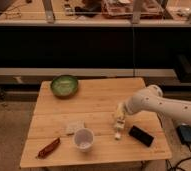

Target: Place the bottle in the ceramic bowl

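Note:
The bottle (117,131) is small, white and slim, and lies on the wooden table (94,102) right of centre, its upper end hidden under my gripper. My gripper (120,115) hangs just over that end, at the tip of the white arm that reaches in from the right. Its fingers stand open, and the bottle still rests on the table. The green ceramic bowl (64,85) sits at the table's far left corner, well away from the gripper, with nothing in it.
A white cup (83,138) stands near the front edge, left of the bottle, with a pale block (74,127) behind it. A reddish-brown item (48,147) lies front left. A black flat object (140,135) lies just right of the bottle. Dark shelving runs behind the table.

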Tool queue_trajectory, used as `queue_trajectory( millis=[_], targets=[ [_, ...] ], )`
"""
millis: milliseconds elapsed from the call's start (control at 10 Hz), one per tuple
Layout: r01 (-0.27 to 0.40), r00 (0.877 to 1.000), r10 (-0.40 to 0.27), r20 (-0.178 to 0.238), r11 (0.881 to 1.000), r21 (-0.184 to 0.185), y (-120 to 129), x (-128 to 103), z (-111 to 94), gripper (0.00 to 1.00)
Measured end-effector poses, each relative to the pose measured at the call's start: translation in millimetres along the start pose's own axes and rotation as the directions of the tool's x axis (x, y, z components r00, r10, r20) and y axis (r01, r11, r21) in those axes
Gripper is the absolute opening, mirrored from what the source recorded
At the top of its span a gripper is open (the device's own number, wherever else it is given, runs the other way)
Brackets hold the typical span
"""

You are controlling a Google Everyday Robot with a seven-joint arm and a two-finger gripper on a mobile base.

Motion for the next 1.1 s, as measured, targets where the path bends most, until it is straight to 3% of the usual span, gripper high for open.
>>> queue_trajectory(
  millis=[200, 300, 400, 500, 600, 800, 1000, 1100],
  targets=[
    [-0.022, 0.997, 0.022, 0.075, 1.0, -0.007, -9.0, -8.1, 22.2, 0.77],
    [-0.032, 0.992, 0.03, 0.119, 0.999, 0.008, -20.6, -11.2, 34.0, 0.69],
    [-0.043, 0.985, 0.035, 0.169, 0.998, 0.045, -36.4, -14.8, 45.0, 0.56],
    [-0.045, 0.982, 0.029, 0.189, 0.996, 0.08, -47.6, -13.4, 48.9, 0.47],
    [-0.036, 0.981, 0.013, 0.192, 0.992, 0.119, -56.5, -6.2, 47.6, 0.37],
    [-0.019, 0.987, -0.008, 0.158, 0.986, 0.168, -55.9, 18.2, 35.7, 0.15],
    [-0.013, 0.995, -0.009, 0.101, 0.977, 0.211, -44.2, 46.6, 12.8, 0.01],
    [-0.011, 0.998, -0.006, 0.07, 0.97, 0.241, -37.2, 62.7, -1.3, 0.0]
  ],
)
